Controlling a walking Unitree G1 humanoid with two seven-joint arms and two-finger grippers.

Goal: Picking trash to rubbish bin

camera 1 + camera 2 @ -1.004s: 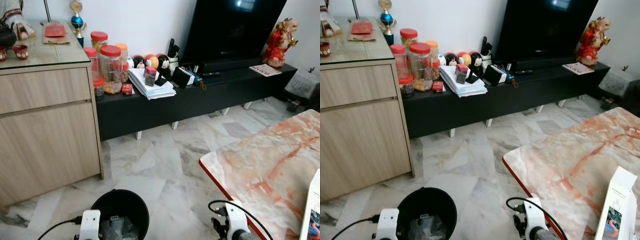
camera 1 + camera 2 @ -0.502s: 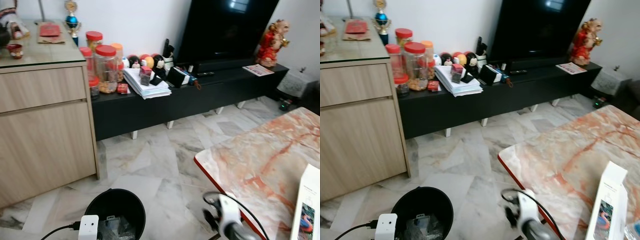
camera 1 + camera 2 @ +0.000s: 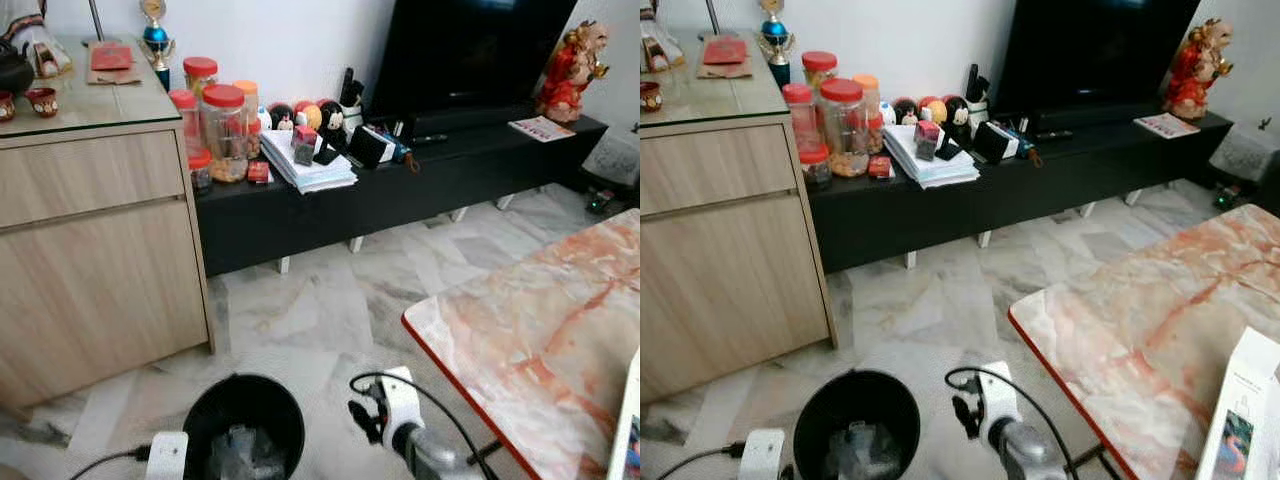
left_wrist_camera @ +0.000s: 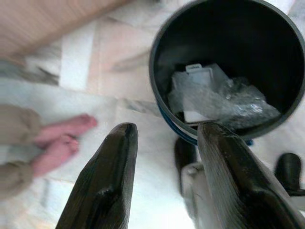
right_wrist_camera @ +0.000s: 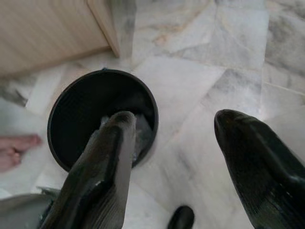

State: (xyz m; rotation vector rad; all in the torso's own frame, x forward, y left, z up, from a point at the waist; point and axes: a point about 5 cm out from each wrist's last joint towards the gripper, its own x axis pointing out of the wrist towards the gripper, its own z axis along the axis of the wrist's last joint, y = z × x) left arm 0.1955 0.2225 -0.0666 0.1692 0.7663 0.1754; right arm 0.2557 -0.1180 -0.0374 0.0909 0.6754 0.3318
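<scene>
Both the left gripper point(image 4: 164, 176) and right gripper point(image 5: 190, 157) are hanging open and empty on either side of the black bin point(image 3: 245, 425); the robot is probably seeking more trash, and should be keeping both clear of the rim.

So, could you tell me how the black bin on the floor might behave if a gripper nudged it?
The black bin looks like thin plastic holding only crumpled clear wrap, so probably light. On the glossy marble floor it would likely slide, and a push near its rim might tip it.
</scene>
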